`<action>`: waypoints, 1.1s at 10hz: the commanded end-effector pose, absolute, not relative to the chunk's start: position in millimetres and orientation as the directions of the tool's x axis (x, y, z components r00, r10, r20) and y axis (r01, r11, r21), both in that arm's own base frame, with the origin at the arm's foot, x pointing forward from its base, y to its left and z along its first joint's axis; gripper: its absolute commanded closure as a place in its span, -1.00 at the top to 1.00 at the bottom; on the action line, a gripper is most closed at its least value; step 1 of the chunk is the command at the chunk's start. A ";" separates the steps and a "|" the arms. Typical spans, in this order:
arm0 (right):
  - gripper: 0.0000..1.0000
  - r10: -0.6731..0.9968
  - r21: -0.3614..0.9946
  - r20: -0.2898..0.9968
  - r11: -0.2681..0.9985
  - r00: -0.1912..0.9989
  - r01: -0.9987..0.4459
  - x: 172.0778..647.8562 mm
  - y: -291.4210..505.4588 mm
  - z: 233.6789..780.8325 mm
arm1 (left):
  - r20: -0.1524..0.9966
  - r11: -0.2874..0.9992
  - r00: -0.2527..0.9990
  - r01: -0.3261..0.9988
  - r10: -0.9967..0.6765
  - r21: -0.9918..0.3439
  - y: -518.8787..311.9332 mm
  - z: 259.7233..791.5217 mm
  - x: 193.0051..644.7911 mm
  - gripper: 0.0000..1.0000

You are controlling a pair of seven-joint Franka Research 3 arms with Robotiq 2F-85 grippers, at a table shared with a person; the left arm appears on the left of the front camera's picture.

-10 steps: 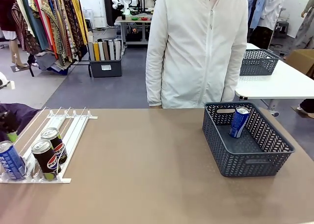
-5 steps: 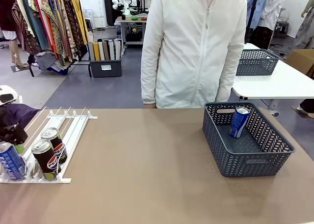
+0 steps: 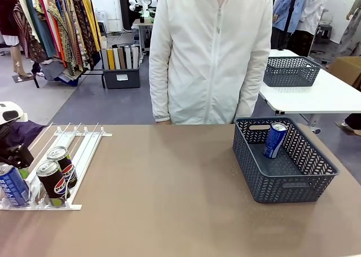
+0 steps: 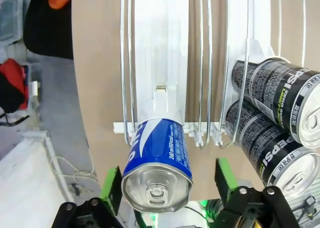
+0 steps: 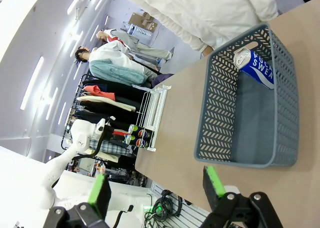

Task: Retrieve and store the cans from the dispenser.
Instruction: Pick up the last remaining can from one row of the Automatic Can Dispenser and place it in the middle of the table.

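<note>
The blue can stands upright between the left gripper's spread pads, its long axis in line with them. The right gripper, also spread, is far off.

Front looks across table; all views share the dispenser.

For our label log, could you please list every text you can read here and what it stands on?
"SWEAT": blue can leaning in the basket.
"PEPSI", partly cut off: two black cans in the dispenser.
"240 ml": front blue can of the dispenser; its other print is too small.
</note>
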State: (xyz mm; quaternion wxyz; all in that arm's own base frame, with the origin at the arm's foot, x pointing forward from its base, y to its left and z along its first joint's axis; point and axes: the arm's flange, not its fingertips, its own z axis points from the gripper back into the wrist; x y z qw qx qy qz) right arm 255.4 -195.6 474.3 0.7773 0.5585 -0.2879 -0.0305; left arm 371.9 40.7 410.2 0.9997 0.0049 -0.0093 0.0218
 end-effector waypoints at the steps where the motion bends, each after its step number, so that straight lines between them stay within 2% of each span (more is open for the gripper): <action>1: 1.00 -0.380 0.882 0.434 0.364 0.817 -0.299 258.1 -195.4 476.6 | 0.029 0.998 0.998 -0.064 0.063 0.018 35.9 407.9 367.1 -0.97; 8: 1.00 -0.380 0.882 0.434 0.364 0.817 -0.299 258.1 -195.4 476.6 | 0.035 0.997 0.997 -0.072 0.071 0.014 41.2 409.6 368.7 -1.00; 10: 1.00 -0.380 0.882 0.434 0.364 0.817 -0.299 258.1 -195.4 476.6 | 0.104 0.998 0.993 -0.066 0.064 0.019 43.3 441.5 365.5 -1.00; 11: 1.00 -0.380 0.882 0.434 0.364 0.817 -0.299 258.1 -195.4 476.6 | 0.168 0.998 0.984 -0.058 0.055 0.015 45.0 477.1 358.2 -1.00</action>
